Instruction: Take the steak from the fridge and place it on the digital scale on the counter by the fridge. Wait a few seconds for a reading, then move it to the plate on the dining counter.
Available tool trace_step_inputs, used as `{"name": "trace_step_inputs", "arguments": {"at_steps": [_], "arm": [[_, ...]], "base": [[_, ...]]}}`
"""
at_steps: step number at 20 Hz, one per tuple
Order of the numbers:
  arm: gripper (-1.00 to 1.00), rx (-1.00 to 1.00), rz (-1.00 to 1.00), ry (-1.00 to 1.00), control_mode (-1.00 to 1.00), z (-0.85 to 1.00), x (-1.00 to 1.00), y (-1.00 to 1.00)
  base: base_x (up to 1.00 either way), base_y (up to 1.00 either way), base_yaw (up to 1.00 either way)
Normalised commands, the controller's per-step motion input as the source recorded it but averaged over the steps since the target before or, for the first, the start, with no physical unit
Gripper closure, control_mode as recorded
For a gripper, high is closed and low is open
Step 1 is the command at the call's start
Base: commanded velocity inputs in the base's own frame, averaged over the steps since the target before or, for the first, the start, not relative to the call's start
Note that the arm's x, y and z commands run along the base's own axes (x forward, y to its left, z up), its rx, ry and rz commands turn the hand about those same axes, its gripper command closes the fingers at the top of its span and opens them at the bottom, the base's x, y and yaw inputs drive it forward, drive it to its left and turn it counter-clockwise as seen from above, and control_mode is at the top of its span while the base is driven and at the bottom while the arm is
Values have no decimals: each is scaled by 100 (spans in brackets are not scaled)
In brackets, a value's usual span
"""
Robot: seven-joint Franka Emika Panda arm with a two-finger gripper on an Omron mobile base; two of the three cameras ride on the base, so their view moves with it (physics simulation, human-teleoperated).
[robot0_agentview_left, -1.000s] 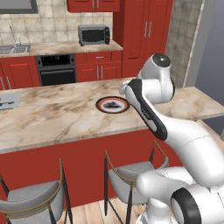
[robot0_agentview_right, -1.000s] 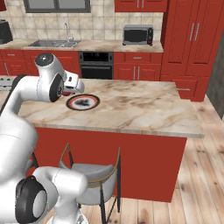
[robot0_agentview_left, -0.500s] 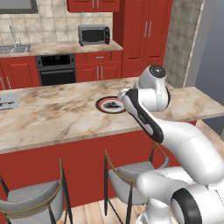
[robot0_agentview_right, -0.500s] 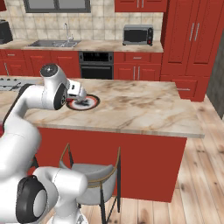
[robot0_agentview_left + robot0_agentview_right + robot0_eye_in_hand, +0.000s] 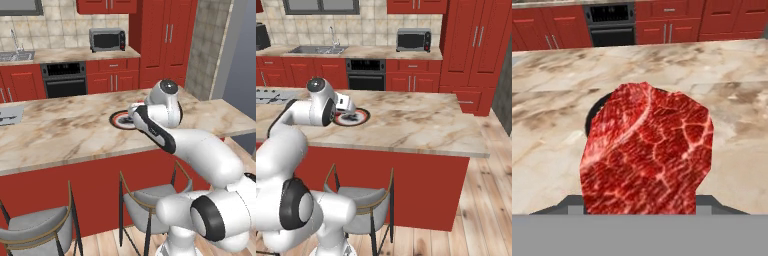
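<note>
Seen from behind the robot on its left, the white arm reaches across the dining counter (image 5: 65, 131), a long beige marble top with a red front, its wrist bent low over the plate (image 5: 121, 120). Only the left part of the plate shows beside the arm, dark reddish with a white ring inside. Two grey-seated stools (image 5: 35, 227) stand tucked against the counter's red face. Along the far wall run red cabinets, a black oven (image 5: 64, 80) and a microwave (image 5: 106, 39).

From the right side, the hand hangs just above the plate (image 5: 352, 118), which lies flat on the counter near the arm's wrist. A sink (image 5: 316, 49) is set into the back counter, with the microwave (image 5: 413, 39) further along.

Looking along the gripper (image 5: 643, 202), the steak (image 5: 647, 152) stands up large and bright red between the jaws, clamped at its lower edge, with the fingertips showing on either side of the meat. Behind the steak's upper left edge a dark curve of the plate (image 5: 594, 114) peeks out on the marble, so the meat is held over it and is not yet lying on it.
</note>
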Motion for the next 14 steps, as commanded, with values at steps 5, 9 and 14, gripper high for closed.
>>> {"name": "trace_step_inputs", "arguments": {"at_steps": [5, 9, 14], "arm": [[100, 0, -1, 0, -100, -20, 32, 23], [100, 0, -3, 0, -100, -23, 29, 1], [100, 0, -2, 0, -100, -29, 17, 0]], "base": [[0, 0, 0], [0, 0, 0], [0, 0, 0]]}}
